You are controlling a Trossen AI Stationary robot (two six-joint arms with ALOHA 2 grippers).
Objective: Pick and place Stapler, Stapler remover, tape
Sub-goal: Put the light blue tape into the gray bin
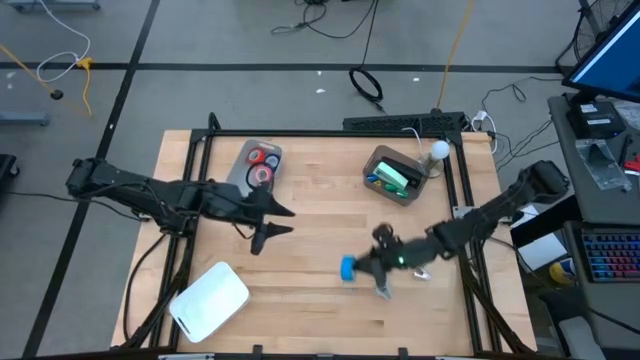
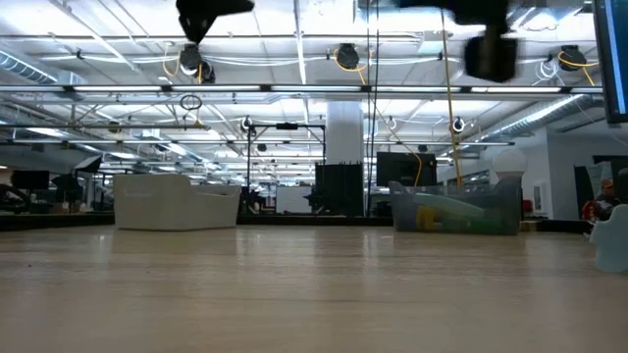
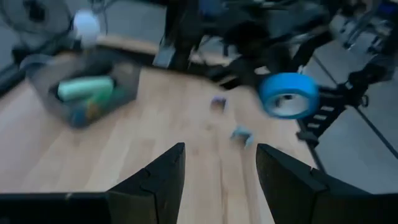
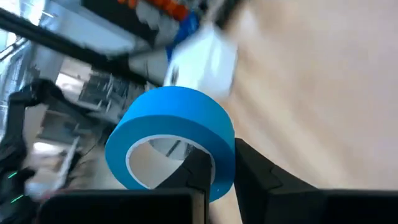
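Right gripper (image 4: 221,177) over the near-right part of the tabletop (image 1: 320,230), fingers (image 4: 261,180) pinched on the wall of a blue tape roll (image 4: 171,140), one finger inside the ring, one outside. Roll carried clear of the wood, seen at the arm's tip in the high view (image 1: 347,267). Grip narrow and on one side only; roll tilted. Advise slow, level travel and no wrist twist, lest the ring pivot or slip between the fingers.

Two small metal claw-like pieces (image 3: 241,134) loose on the tabletop just beside the carried roll; not yet collected.

Left gripper (image 3: 217,180) moving mid-tabletop, left of centre, fingers well apart, holding nothing.

White lid-like object (image 1: 210,298) at the near-left corner.

Farther back, grey tray (image 1: 243,172) with two red tape rolls (image 1: 262,166) already in it; judged the proper destination for the blue roll. Approach from above, lower until the roll rests flat, release only then. Keep clear of the left arm, which lies near that path.

Clear bin (image 1: 380,160) at far right holding a green item, identity uncertain.
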